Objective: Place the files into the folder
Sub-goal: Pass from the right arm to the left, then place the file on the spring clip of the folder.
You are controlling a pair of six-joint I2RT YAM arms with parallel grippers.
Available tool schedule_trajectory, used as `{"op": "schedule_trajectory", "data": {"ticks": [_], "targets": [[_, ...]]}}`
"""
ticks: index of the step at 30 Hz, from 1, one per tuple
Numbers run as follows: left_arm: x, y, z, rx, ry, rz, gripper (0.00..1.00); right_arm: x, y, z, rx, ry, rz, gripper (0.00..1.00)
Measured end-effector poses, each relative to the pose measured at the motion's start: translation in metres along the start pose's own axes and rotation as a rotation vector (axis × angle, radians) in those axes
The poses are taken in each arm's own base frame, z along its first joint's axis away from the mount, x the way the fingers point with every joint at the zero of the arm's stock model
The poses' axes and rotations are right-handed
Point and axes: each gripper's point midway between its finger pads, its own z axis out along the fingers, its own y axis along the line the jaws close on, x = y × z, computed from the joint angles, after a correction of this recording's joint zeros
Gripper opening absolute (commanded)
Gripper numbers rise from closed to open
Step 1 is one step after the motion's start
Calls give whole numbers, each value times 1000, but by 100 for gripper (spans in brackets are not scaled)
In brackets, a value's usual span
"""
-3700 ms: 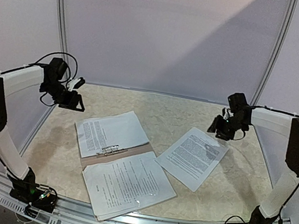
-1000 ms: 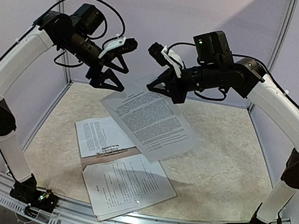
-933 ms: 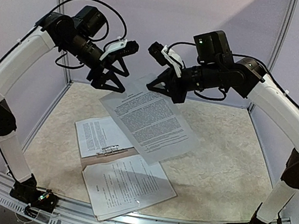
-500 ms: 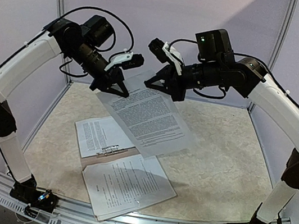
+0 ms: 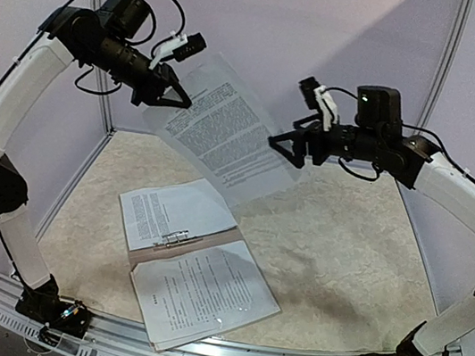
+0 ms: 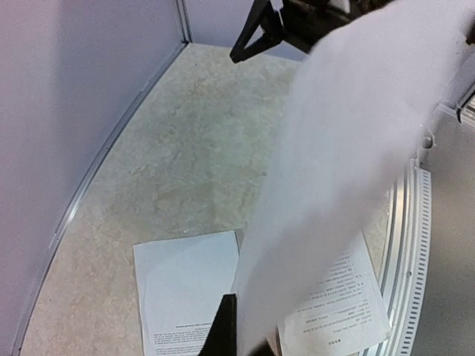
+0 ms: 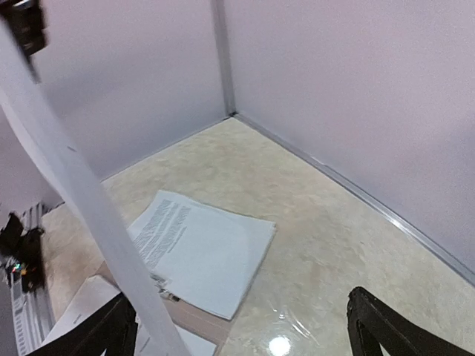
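Top external view: my left gripper point(image 5: 181, 97) is now clenching the printed sheet point(image 5: 223, 126), lifting it higher. My right gripper point(image 5: 284, 147) is standing released, having let go.

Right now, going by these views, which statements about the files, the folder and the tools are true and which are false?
1. The left tool pinches the raised file in the air. True.
2. The right tool is clamped on that file. False: its jaws stand open.
3. The far file and the near file lie flat at the folder. True.
4. The folder stands upright against the back wall. False: it lies flat on the table.
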Motion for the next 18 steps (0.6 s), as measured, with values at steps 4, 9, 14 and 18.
{"op": "schedule_trajectory", "data": {"ticks": [4, 9, 14, 18], "targets": [[-19, 6, -23, -44, -70, -9, 0, 30, -61, -21, 140, -61, 165, 99], [-34, 13, -51, -73, -154, -54, 0, 34, -42, -15, 25, -165, 194, 96], [-35, 19, -62, -61, -188, -119, 0, 9, -26, -10, -104, -299, 201, 90], [-37, 16, -65, -27, -206, -168, 0, -10, -29, 6, -171, -364, 236, 74]]}}
